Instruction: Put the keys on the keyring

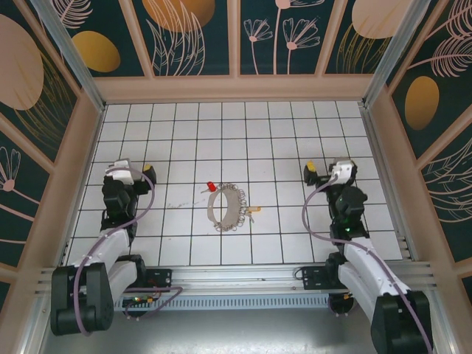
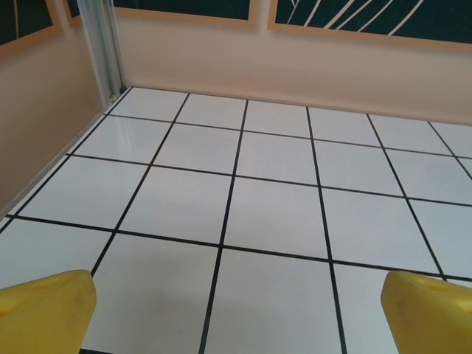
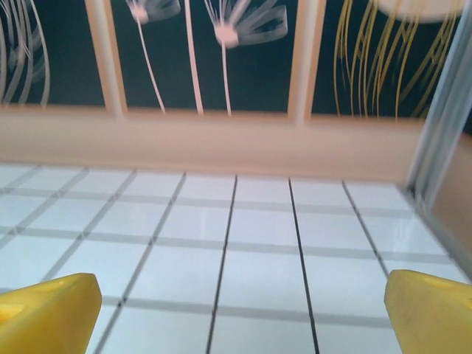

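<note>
Keyring flat on table | key seemingly touching its right edge | left gripper released | right gripper released

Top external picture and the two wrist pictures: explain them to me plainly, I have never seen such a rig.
The machine is two robot arms bolted at the near edge of a tiled table. The top picture looks down from above and behind them: left arm on the left, right arm on the right. The other two pictures come from a camera on each wrist; the yellow shapes in the bottom corners are that gripper's own fingertips. Between the arms lies a wire keyring with a red-headed key at its upper left and small silvery pieces, and a small brass key just right of it. The left gripper and the right gripper are open and hold nothing.
</note>
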